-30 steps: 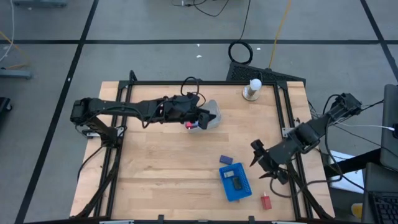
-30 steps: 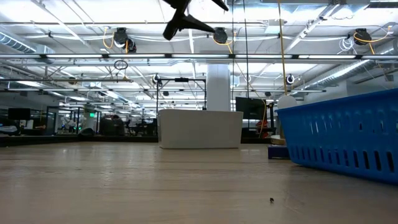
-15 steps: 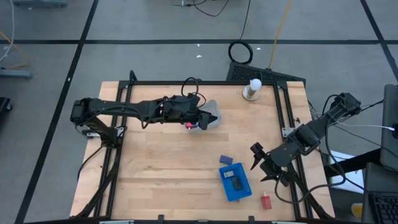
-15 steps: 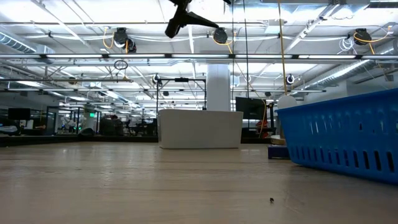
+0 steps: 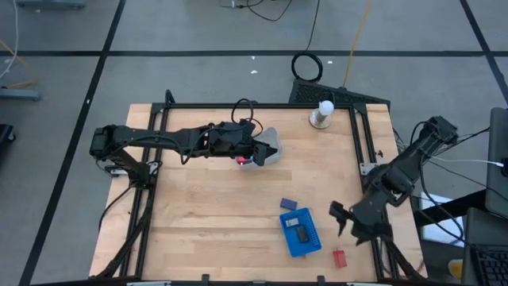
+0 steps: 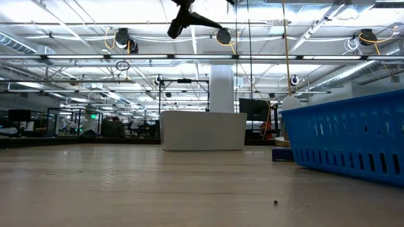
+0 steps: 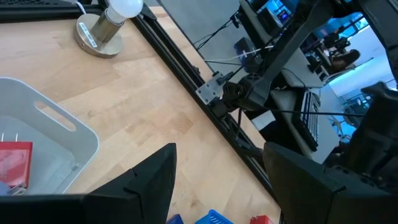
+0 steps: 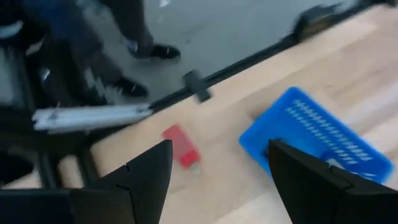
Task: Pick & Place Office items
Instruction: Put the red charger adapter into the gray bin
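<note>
The right gripper hung with its fingers spread and nothing between them, just past the blue tray near the table's front right corner, with the red block lying on the wood just beside it toward the front edge. Left gripper sat over the pale bin near the back edge, jaws apart too, nothing gripped as far as I could see, one red piece inside the bin. I counted one dark item in the tray and one dark blue block on the wooden table. Big open workshop behind, small lamp at the back.
</note>
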### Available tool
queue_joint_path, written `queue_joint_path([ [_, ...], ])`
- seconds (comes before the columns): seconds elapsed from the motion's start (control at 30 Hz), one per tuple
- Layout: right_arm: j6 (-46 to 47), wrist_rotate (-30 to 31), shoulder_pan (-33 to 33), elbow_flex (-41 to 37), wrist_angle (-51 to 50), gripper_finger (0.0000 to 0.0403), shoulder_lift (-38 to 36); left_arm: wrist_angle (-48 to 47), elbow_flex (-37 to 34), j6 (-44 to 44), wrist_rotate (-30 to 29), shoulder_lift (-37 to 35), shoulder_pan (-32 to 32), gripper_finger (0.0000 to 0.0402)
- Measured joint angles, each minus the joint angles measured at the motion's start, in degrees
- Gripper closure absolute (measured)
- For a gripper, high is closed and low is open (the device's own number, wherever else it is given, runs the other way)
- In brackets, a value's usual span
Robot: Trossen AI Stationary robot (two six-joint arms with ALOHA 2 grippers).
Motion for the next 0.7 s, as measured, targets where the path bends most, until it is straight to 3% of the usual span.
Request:
queue_joint_path([
  [0.23,-4.54,0.28,5.72,-0.08,-4.64,0.0149,3.4,0.09,0.0,-0.02,-0.02,0.0,0.0,0.0158],
  [0.7,-7.99,4.94,12.46,-0.09,-3.23,0.0149,12.65,0.15,0.0,-0.04,-0.04,0.0,0.0,0.0158],
])
